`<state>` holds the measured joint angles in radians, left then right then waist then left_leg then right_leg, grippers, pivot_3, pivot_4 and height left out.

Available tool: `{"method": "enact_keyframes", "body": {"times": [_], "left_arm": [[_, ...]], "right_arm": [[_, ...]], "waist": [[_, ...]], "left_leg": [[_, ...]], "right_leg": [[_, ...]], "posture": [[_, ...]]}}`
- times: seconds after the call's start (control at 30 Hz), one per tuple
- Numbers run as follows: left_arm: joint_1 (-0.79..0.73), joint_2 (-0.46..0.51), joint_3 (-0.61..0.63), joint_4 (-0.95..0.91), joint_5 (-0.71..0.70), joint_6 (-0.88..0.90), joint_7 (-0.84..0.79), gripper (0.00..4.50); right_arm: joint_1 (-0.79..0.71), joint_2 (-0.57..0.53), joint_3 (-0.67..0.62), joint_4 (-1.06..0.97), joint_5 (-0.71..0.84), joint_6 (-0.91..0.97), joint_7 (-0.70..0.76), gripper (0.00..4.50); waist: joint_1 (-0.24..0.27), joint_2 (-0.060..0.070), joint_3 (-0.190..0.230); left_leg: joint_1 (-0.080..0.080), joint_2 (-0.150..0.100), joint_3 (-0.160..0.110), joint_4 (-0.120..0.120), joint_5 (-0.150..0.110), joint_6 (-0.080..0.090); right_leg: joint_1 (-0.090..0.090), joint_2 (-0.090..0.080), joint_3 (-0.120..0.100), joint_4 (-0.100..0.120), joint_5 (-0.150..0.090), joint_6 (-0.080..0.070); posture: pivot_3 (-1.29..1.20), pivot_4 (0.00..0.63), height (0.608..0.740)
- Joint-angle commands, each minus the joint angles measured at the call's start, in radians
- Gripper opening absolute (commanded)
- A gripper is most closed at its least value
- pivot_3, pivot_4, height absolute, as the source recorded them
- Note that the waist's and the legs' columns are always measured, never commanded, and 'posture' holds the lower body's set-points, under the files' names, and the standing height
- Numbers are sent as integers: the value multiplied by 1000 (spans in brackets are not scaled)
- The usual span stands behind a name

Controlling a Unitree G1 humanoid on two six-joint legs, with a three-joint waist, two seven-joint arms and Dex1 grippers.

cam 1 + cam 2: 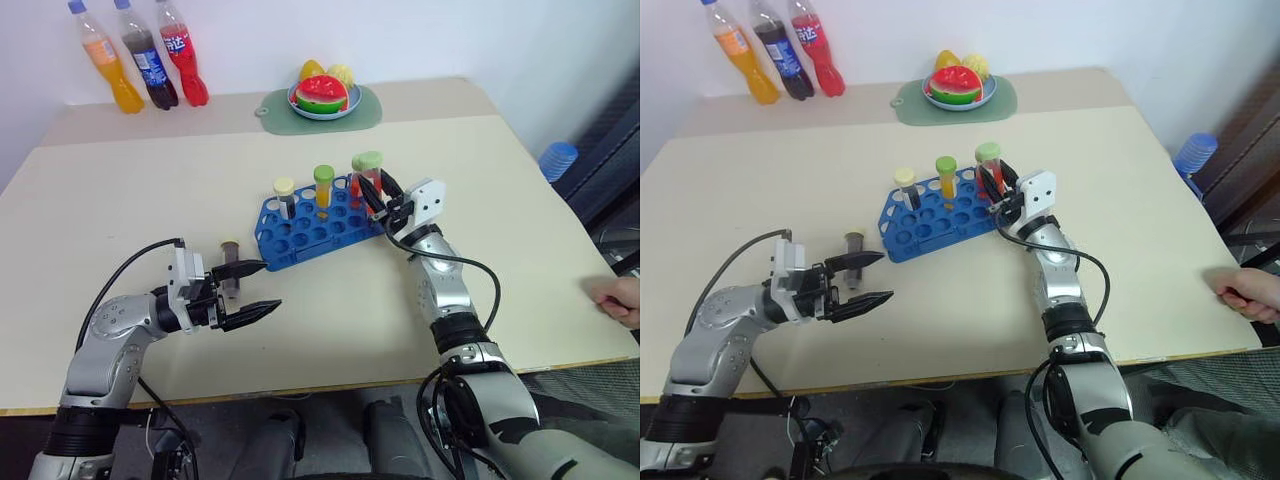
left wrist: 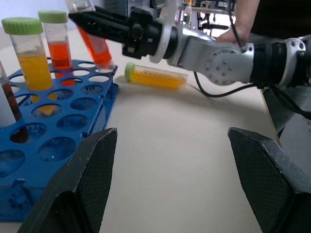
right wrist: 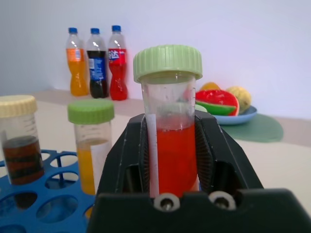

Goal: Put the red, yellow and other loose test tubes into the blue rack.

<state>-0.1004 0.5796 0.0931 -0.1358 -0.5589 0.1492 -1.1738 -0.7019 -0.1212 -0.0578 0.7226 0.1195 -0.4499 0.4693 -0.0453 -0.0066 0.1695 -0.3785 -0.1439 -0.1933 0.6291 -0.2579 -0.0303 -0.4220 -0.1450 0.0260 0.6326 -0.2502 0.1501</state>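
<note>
Right claw [image 3: 167,194] clamped on red tube [image 3: 171,150] over blue rack [image 1: 310,232]. Left claw [image 1: 245,290] apart, empty. Left wrist view alone shows yellow tube [image 2: 155,77] lying beyond on desk [image 2: 184,145].

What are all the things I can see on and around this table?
table: one, beige, under everything
rack: one, blue, table middle
brown tube, yellow tube, red tube: one each, upright in rack
lying tube: one, yellow, on table beside rack
lying tube: one, dark, by left end effector
bottles: three, orange, dark, red, far left corner
fruit plate: one, blue, on green mat, far edge
person's hand: one, right table edge
left end effector: black, open, empty
right end effector: black, shut on held tube, red, at rack
</note>
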Motion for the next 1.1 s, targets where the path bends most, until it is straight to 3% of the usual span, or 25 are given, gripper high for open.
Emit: {"method": "enact_keyframes", "body": {"times": [0.03, 0.1, 0.17, 0.33, 0.4, 0.5, 0.63, 0.73, 0.93, 1.1], "left_arm": [[6, 10, 19, -33, -18, 0, 3, 3769], [9, 7, 17, -36, -18, 1, 5, 3769], [9, 5, 15, -36, -18, 0, 6, 3769], [6, -2, 10, -28, -20, -2, 5, 3769], [4, -5, 7, -21, -17, -6, 3, 3769], [1, -13, -1, -7, -11, -16, -2, 3769], [-8, -32, -13, 3, -4, -24, -2, 3769], [-12, -49, -30, 15, 4, -30, -4, 3769], [-17, -62, -53, 20, 12, -29, -10, 3769], [-17, -55, -55, 21, 7, -21, -12, 3769]], "right_arm": [[-21, 7, -2, 83, -12, -39, -14, 772], [-24, 8, -7, 101, 17, -30, 28, 772], [-17, 11, -18, 90, 58, -18, 76, 1797], [54, -41, 19, -99, -11, -20, 39, 4198], [106, -75, 42, -241, -24, 34, 57, 4198], [240, -155, 71, -602, 38, 290, 106, 4198], [416, -293, 56, -1039, 54, 708, 66, 4198], [494, -427, -31, -1278, 192, 1131, 61, 4198], [357, -530, -110, -1246, 310, 1643, 19, 4198], [126, -549, -90, -1060, 343, 1874, 26, 4198]], "waist": [[0, 0, 0], [1, 0, 0], [1, 0, 0], [2, 1, 0], [3, 1, 0], [9, 1, 0], [23, 0, 0], [37, 0, 0], [35, 0, 0], [35, 0, 0]], "left_leg": [[0, 0, 0, 0, 0, 0], [3, 0, 0, 0, 0, 0], [4, 1, 0, 0, 0, 0], [3, 2, 0, -1, 0, -1], [1, 2, 0, -1, 0, -1], [1, 2, 0, -1, 0, -1], [0, 2, 0, -1, 0, 0], [-1, 3, 1, 0, -4, 6], [-2, 4, 3, 2, -4, 6], [-3, 5, 5, 2, -4, 7]], "right_leg": [[0, 0, 0, 0, 0, 0], [3, 1, 1, 0, 0, 0], [4, 2, 1, 0, 0, -1], [2, 3, 2, 0, 1, -1], [0, 3, 3, 0, 1, -1], [0, 4, 3, 0, 1, -1], [-1, 4, 3, 0, 1, -1], [-1, 4, 4, -1, 1, -1], [-1, 4, 4, -2, 1, -2], [-3, 4, 4, -2, 2, -2]], "posture": [[0, 150, 740], [0, 150, 740], [0, 150, 740], [0, 150, 740], [0, 150, 740], [0, 150, 740], [0, 150, 740], [0, 150, 740], [0, 150, 740], [0, 150, 740]]}}
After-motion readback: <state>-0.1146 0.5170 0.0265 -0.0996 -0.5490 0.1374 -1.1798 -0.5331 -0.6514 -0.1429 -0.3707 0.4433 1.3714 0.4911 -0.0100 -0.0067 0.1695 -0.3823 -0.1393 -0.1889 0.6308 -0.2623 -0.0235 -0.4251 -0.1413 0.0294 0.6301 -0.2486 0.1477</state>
